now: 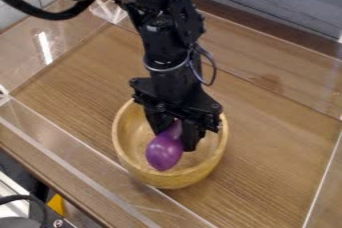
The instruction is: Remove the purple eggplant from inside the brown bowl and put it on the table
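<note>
One glossy purple toy eggplant (164,152) sits inside the round light-brown wooden bowl (135,162), its fat rounded end toward the camera's side of the bowl and its upper part running up beneath the black robot gripper (173,128). The jaws are closed on the eggplant, pinching its upper part, which shows between them. The bowl's thick rim shows at the left, front and right, while the gripper covers much of the back. The black jointed robot arm (170,47) comes down from the top of the view, with a black cable (54,12) curving out to its left in the picture.

Under the bowl lies the brown wood-grain tabletop (274,152) with darker streaks. Clear acrylic walls (60,152) border it, one of them running diagonally just beside the bowl. Beyond the tabletop is a pale grey wood-grained surface (267,2). At the lower left corner, outside the acrylic, are a black object (19,210) and a small yellow-orange piece (56,203), both only partly visible.
</note>
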Available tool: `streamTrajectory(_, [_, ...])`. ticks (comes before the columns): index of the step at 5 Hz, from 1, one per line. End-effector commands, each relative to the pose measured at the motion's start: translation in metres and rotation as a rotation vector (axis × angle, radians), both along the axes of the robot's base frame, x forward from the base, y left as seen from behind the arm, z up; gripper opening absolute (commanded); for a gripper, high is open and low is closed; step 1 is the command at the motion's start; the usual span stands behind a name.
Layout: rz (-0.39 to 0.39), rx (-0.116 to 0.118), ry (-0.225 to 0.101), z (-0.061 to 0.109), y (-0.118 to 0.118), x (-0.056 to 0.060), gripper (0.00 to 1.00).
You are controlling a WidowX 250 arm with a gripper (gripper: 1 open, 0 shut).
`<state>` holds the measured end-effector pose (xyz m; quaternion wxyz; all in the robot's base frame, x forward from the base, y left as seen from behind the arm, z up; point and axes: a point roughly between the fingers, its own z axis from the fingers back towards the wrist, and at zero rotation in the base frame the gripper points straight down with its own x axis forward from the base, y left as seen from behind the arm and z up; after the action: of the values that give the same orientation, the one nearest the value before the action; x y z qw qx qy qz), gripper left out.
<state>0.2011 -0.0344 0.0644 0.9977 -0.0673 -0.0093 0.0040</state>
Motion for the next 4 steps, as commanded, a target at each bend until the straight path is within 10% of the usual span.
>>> streamTrajectory(1, [-0.004, 0.003, -0.036, 0.0072, -0.0037, 0.0036, 0.0])
streamTrajectory(4, [0.013, 0.011, -0.023, -0.0006, -0.008, 0.0, 0.0])
